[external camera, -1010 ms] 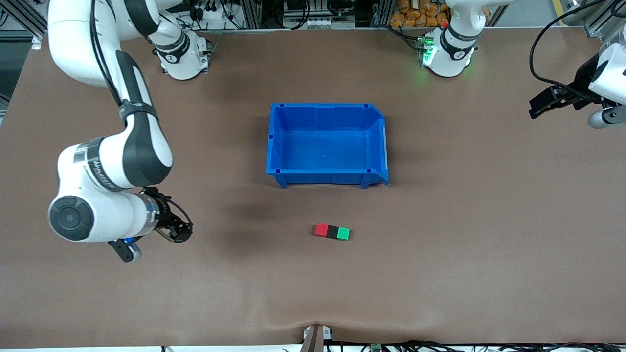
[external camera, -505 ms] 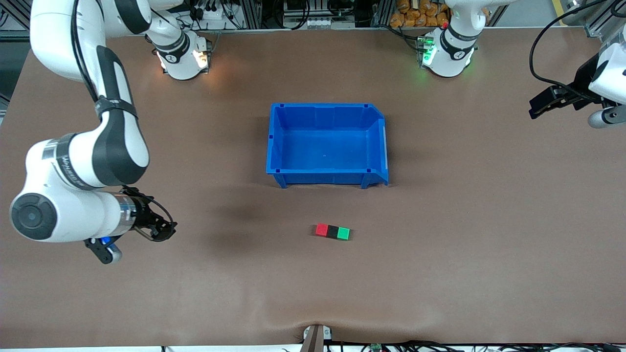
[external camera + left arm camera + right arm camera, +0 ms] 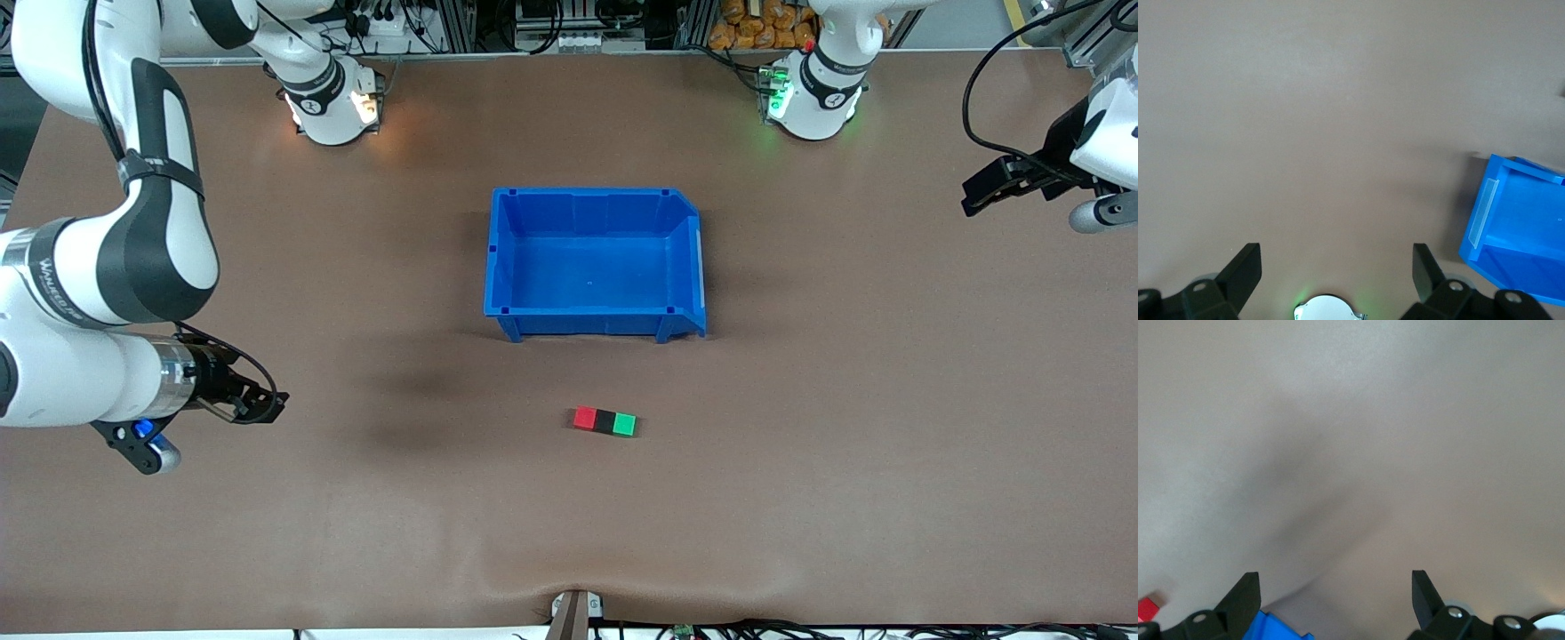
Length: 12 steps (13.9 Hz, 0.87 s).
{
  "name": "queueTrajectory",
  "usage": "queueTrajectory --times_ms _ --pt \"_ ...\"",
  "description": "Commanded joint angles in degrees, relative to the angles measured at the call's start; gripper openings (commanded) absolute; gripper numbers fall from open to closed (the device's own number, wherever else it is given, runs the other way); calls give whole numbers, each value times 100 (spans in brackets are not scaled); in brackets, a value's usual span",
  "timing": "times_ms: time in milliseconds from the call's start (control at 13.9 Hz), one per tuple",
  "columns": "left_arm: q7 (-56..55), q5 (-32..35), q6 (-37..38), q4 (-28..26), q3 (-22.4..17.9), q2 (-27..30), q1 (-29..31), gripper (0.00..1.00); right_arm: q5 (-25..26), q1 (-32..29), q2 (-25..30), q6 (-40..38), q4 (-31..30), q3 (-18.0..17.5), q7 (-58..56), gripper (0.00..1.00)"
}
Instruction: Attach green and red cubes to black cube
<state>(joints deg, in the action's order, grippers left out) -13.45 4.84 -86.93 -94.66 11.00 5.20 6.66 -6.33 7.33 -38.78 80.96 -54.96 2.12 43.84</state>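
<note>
The red cube (image 3: 584,418), black cube (image 3: 605,421) and green cube (image 3: 626,425) lie touching in one row on the table, black in the middle, nearer to the front camera than the blue bin (image 3: 491,267). My right gripper (image 3: 265,409) hangs open and empty toward the right arm's end of the table, well apart from the row. In the right wrist view this gripper (image 3: 1335,580) is open, and the red cube (image 3: 1147,609) shows at the edge. My left gripper (image 3: 973,197) waits open at the left arm's end; it (image 3: 1336,252) holds nothing.
The blue bin (image 3: 1511,267) stands empty at mid-table; one corner of it (image 3: 1275,630) shows in the right wrist view. The left arm's base (image 3: 813,93) glows green, and the right arm's base (image 3: 331,107) stands at the table's back edge.
The right arm has swung away from the cube row toward its own end of the table, gripper still open. The cubes, the bin and the left arm have not moved.
</note>
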Motion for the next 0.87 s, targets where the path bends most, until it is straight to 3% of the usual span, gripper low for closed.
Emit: queueTrajectory --times_ms 0,361,793 --pt "132 -79 71 53 25 -10 64 100 114 -214 292 -36 -261 -142 -463 100" --pt "124 -79 71 53 25 -10 64 100 298 -390 502 -176 -270 -151 -1149 100" --pt "132 -79 71 53 25 -10 64 100 580 -548 1082 -212 -778 -151 -2361 100"
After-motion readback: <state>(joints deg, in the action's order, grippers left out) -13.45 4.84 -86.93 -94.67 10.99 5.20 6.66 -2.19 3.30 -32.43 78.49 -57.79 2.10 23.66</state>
